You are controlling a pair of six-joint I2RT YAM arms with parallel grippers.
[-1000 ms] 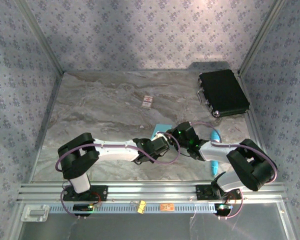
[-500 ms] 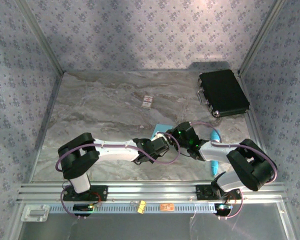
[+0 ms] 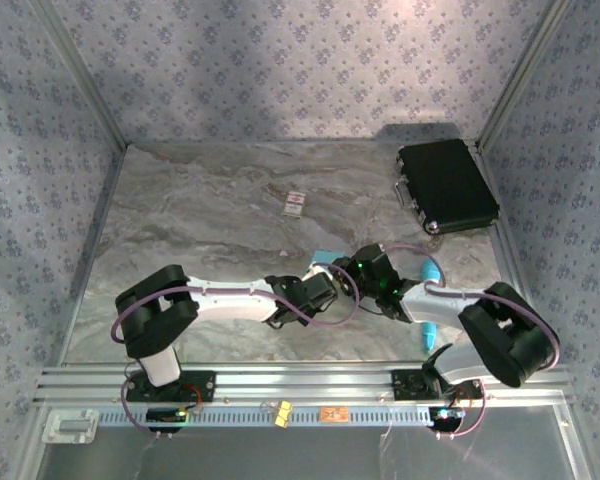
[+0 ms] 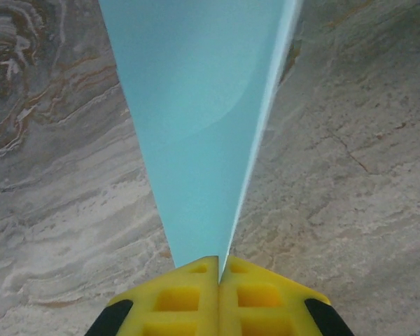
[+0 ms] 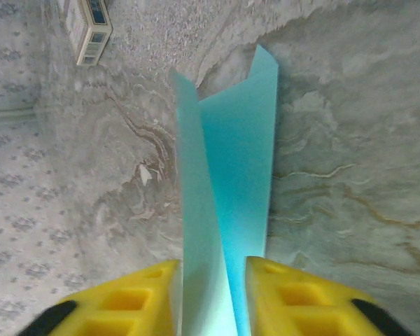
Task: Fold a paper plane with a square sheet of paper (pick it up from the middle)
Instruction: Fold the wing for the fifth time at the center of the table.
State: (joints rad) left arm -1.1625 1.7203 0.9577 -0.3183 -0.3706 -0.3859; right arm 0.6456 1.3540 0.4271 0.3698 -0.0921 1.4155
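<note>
The square sheet of paper [image 3: 327, 258] is light blue and folded lengthwise into a narrow, creased, plane-like shape, held on edge over the marble table between both grippers. My left gripper [image 4: 219, 262] is shut on the paper [image 4: 196, 126], pinching its near end between the yellow fingers [image 4: 175, 297]. My right gripper [image 5: 211, 269] is open, its jaws standing apart on either side of the paper [image 5: 227, 182], whose two layers splay loosely in the gap. In the top view the left gripper [image 3: 329, 284] and right gripper [image 3: 348, 268] meet tip to tip at centre right.
A black case [image 3: 446, 186] lies at the back right. A small white card with red marks [image 3: 295, 204] rests mid-table, also in the right wrist view [image 5: 89, 28]. A cyan pen-like stick [image 3: 431, 271] lies under the right arm. Patterned walls enclose the table.
My right gripper has opened off the paper. My left gripper has closed fully on it. Less of the blue paper shows in the top view, and the right arm has shifted slightly.
</note>
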